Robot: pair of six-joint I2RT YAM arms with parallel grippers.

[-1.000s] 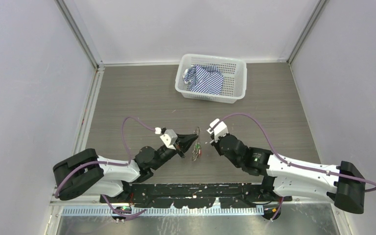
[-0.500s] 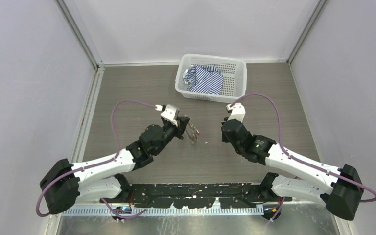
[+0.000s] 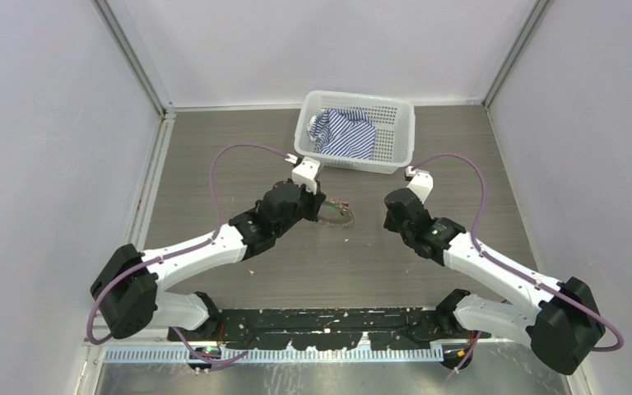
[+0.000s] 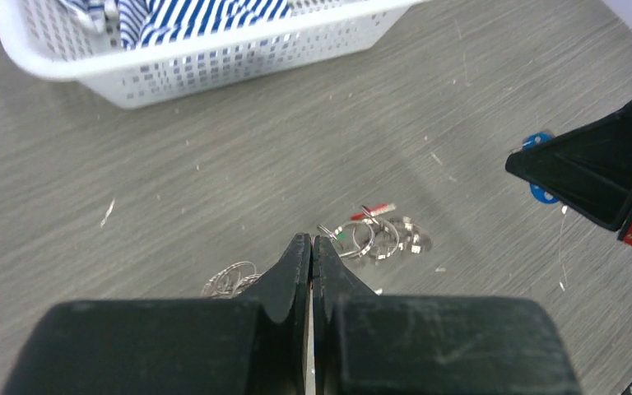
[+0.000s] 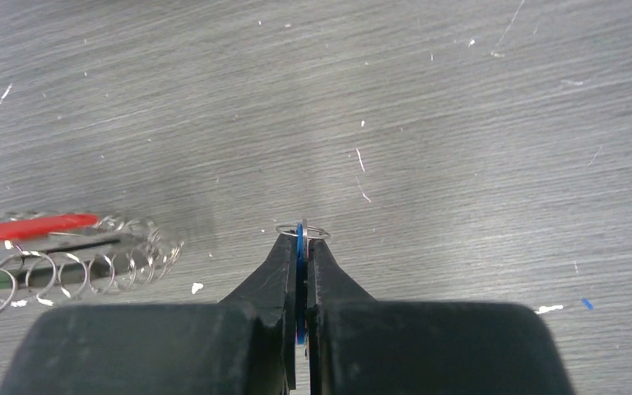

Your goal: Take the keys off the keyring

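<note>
i find the right claw clamped shut on the blue key, clear of the keyring; left claw pinches that ring. red key not yet off.

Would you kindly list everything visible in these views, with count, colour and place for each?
table: one, grey wood-grain, under everything.
basket: one, white, far middle of the table.
striped shirt: one, blue and white, inside the basket.
keyring: one, silvery, mid-table.
red key: one, red head, at the keyring.
green piece: one, small, at the keyring; too small to identify.
blue key: one, blue head, off the keyring, with its own small ring.
left arm: one, white and black; left gripper, jaws shut on the keyring.
right arm: one, white and black; right gripper, jaws shut on the blue key.
</note>
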